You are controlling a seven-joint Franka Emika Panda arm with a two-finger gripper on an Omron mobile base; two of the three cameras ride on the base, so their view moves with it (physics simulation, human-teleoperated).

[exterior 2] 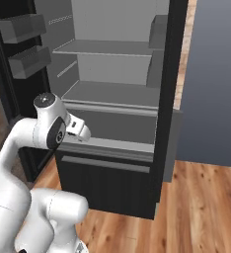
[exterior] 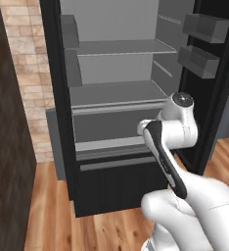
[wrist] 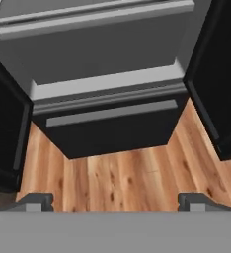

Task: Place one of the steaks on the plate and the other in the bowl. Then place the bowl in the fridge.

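Note:
The fridge point(exterior: 57, 98) point(exterior 2: 169, 74) stands open right in front of me, tall and black, with bare grey shelves point(exterior: 116, 90) inside. Its doors are swung out, and the grey bins point(exterior 2: 28, 59) on them hold nothing. My gripper point(wrist: 116, 201) is open with nothing between its fingers; it looks down at the shut bottom drawer point(wrist: 107, 123) and the floor before it. My arm is folded at about the height of the lowest shelf point(exterior 2: 107, 143). The steaks, the plate and the bowl are out of view.
Wood floor point(wrist: 127, 178) runs in front of the fridge. A brick wall point(exterior: 28, 73) and a dark panel point(exterior: 4, 147) stand left of it, and a grey-blue wall point(exterior 2: 211, 89) stands to its right. The open doors flank my arm.

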